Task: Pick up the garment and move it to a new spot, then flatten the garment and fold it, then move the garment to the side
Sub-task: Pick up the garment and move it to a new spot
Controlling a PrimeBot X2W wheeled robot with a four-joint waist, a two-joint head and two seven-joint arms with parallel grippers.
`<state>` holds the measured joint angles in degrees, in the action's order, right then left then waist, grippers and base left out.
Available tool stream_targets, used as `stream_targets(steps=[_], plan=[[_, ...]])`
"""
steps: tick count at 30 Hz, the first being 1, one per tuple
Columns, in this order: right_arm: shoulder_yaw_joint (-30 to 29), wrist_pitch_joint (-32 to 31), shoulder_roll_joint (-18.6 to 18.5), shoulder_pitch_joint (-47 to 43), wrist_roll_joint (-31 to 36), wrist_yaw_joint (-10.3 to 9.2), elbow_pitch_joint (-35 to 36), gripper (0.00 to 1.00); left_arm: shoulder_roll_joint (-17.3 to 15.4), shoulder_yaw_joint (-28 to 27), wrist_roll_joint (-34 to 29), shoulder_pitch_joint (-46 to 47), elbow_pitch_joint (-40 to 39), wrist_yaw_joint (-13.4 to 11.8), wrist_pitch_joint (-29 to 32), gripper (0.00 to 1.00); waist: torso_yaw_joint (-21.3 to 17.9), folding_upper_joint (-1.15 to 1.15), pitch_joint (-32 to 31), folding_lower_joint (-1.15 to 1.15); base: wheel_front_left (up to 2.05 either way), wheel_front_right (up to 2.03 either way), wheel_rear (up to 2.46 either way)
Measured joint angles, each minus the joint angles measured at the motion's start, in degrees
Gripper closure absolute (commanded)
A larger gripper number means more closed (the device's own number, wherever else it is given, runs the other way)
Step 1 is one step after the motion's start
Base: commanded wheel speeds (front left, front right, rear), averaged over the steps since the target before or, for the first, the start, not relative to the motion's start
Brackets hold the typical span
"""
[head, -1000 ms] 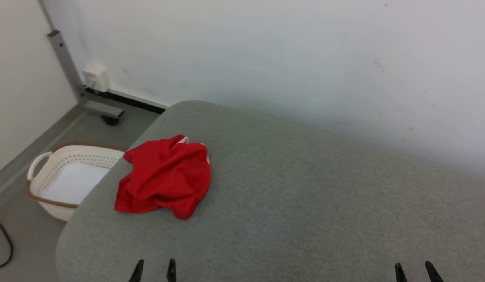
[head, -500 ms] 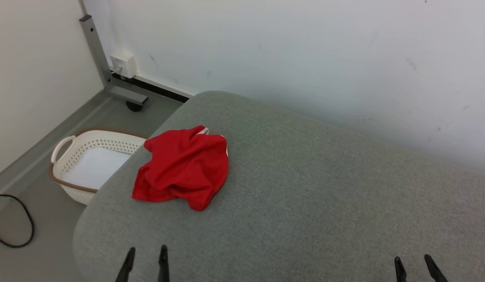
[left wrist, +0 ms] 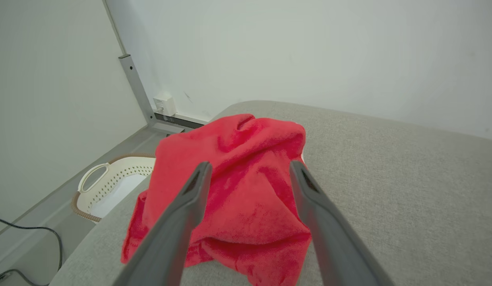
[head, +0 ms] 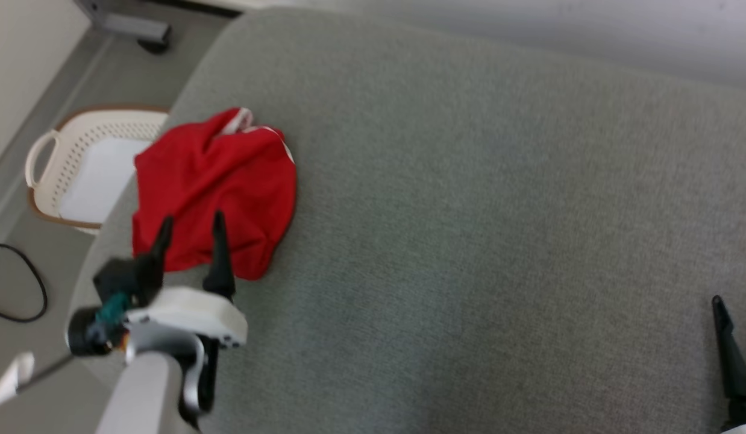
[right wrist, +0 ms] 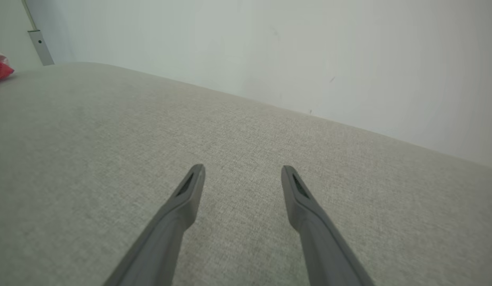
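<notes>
The crumpled red garment with white trim [head: 213,187] lies heaped in the upper left of the head view, close to the rounded left edge of the grey fabric-covered surface [head: 469,211]. The white perforated laundry basket with a brown rim [head: 68,160] sits on the floor just past that edge. My left gripper [head: 192,218] has its two dark fingers spread apart and pointed at the near side of the heap. In the left wrist view they frame the middle of the cloth, though I cannot tell whether the tips touch it. The right gripper [right wrist: 243,170] is spread too, over bare grey fabric at the lower right, well apart from the garment. I read this as the first pick. I would bring the left fingers down onto a raised ridge of folds rather than a flat patch, so they close on several layers at once. I would avoid the loose hem at the bottom of the heap, which could slip free. Then I would lift straight up before carrying toward the centre, so nothing slides off toward the basket.
</notes>
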<state>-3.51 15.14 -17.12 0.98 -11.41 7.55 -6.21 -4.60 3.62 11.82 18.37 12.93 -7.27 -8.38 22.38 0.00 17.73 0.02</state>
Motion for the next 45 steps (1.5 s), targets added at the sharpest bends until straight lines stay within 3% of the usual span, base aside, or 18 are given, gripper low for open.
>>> stream_targets(steps=[8, 14, 15, 16, 24, 30, 34, 38, 45], plan=[[-0.01, 0.14, -3.87, 2.01, -1.21, 0.08, 3.11, 0.00, -3.11, -1.07, -2.44, 14.28, 10.98, -4.20, 9.17, 0.00, -1.18, 0.00, 9.84, 0.00, 0.00, 0.00, 0.00], [0.73, -0.04, -4.68, 2.48, -1.78, 0.09, 4.98, 0.00, -3.96, 0.10, -2.25, 20.15, 21.34, -2.87, 18.40, 0.00, -1.80, 0.00, 11.85, -0.01, 0.00, 0.00, 0.00], [0.87, -0.22, -4.70, 2.53, -1.86, 0.09, 5.01, 0.00, -4.28, 0.29, -2.23, 20.87, 22.80, -2.26, 19.48, 0.73, -1.88, 0.00, 11.74, -0.01, 0.00, 0.00, 0.00], [1.09, -0.43, -4.76, 2.59, -2.07, 0.09, 4.98, 0.00, -4.50, 0.19, -1.78, 21.47, 23.74, -1.77, 19.98, 1.00, -2.01, 0.00, 11.58, -0.02, 0.00, 0.00, 0.00], [2.71, -0.41, -2.12, 3.59, -2.48, 0.00, 0.52, 0.00, -5.86, -0.70, -0.56, 24.01, 23.03, -0.97, 14.29, 1.00, -3.63, 0.00, 6.64, -0.01, 0.00, 0.00, 0.00], [5.76, -0.18, 3.54, 2.79, -2.64, 0.00, -3.91, 0.00, -5.64, 1.97, -0.88, 25.16, 16.17, 1.05, 13.35, 1.00, -6.49, 0.00, 0.43, 0.00, 0.00, 0.00, 0.00], [6.45, -0.11, 6.06, 1.85, -2.71, 0.00, -4.71, 0.00, -4.71, 3.91, -1.02, 25.12, 11.51, 2.56, 14.46, 1.00, -8.73, 0.00, -2.87, -0.01, 0.00, 0.00, 0.00], [6.62, -0.11, 8.87, -1.18, -2.83, 0.00, -5.20, 0.00, -2.56, 7.00, 0.16, 22.33, 2.67, 4.85, 17.67, 1.00, -13.71, 0.00, -7.64, -0.01, 0.00, 0.00, 0.00], [5.11, -0.11, 10.48, -4.04, -2.92, 0.00, -4.90, 0.00, -0.07, 12.20, 2.58, 14.69, -6.81, 5.72, 21.56, 1.00, -19.84, 0.01, -11.82, -0.02, 0.00, 0.00, 0.00]])
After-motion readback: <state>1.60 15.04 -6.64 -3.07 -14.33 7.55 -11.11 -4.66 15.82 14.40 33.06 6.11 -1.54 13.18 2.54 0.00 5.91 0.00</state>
